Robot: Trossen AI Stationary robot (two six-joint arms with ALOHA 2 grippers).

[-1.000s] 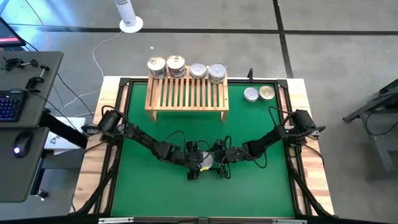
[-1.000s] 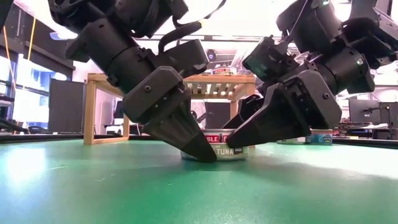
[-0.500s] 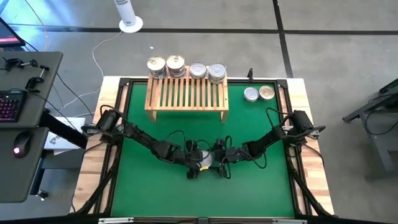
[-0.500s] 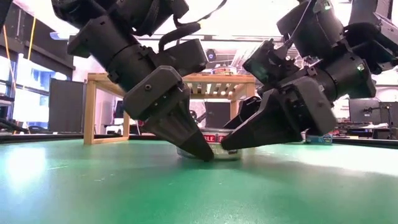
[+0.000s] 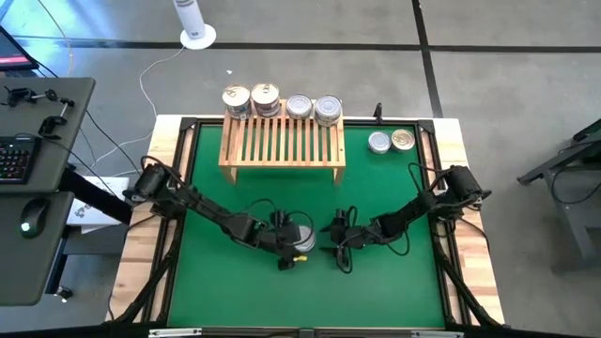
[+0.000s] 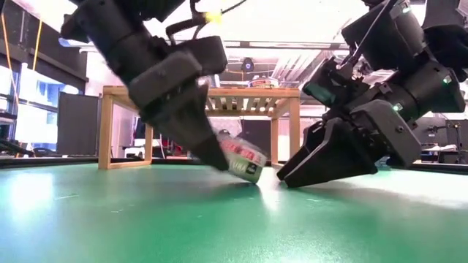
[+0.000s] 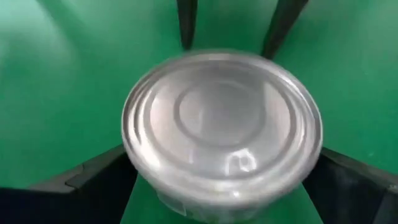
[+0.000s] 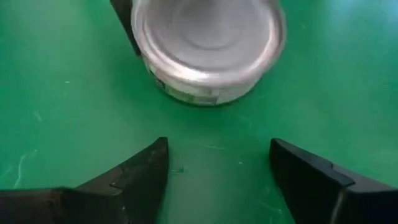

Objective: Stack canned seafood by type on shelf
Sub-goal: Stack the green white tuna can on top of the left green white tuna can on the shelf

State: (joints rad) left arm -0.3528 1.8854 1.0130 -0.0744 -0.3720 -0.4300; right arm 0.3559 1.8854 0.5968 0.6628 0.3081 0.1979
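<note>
A silver-grey tin (image 7: 221,124) with a red-and-white label (image 6: 241,155) sits tilted in my left gripper (image 5: 293,242), near the middle of the green mat. My right gripper (image 8: 217,168) is open, just to the right of the tin (image 8: 208,43), and touches nothing; it hangs low over the mat (image 6: 289,177). The light-wood shelf (image 5: 282,141) stands at the mat's far side. Stacks of tins (image 5: 266,96) line its far edge, gold-toned to the left and silver-grey (image 5: 328,109) to the right. My left gripper is open, with the tin's round side wall (image 7: 140,177) between the two fingers (image 7: 93,180), one on each side. The fingers slant down from the table's left. The tin is tipped, its lid facing the wrist camera; whether its low rim (image 6: 252,177) touches the mat, I cannot tell.
Two more tins (image 5: 378,143) (image 5: 403,139) stand on the green mat to the right of the shelf, inside its frame. The mat's black frame (image 5: 441,188) borders the work area. Bare green mat (image 5: 376,291) lies near and to both sides of the grippers.
The tin stood flat on the mat between both grippers. My left gripper has moved toward the table's left with it, and the tin is now tipped. My right gripper has drawn back toward the right, clear of the tin.
</note>
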